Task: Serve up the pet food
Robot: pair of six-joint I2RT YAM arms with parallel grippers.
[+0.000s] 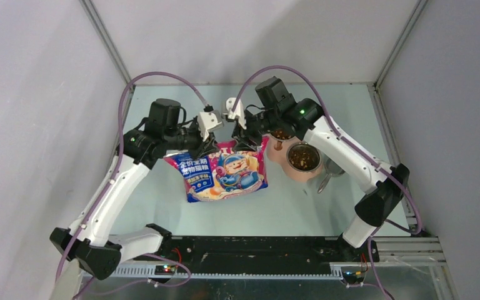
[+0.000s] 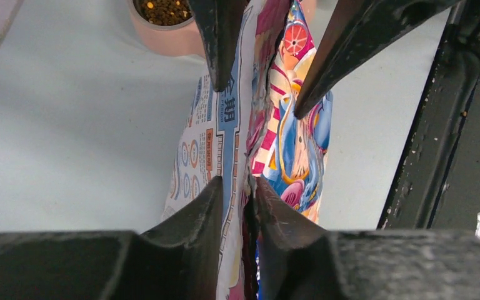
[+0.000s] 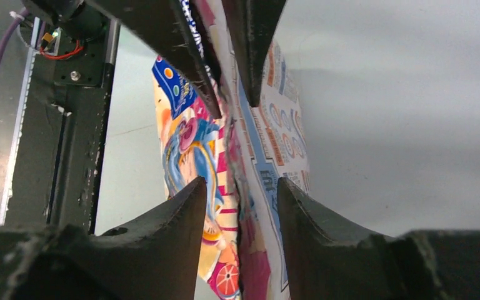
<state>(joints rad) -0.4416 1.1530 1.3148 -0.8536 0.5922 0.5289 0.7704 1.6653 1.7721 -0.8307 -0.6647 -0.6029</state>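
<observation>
Pet food [image 1: 303, 157] in pink bowl [image 1: 274, 152], just beside right gripper [image 1: 250, 141].

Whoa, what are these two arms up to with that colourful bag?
Both arms are at the top edge of the printed bag. The left arm's fingers pinch that edge, while the right arm's fingers sit open on either side of it. To the right, a pink double bowl holds pet food, with a metal scoop beside it.
</observation>
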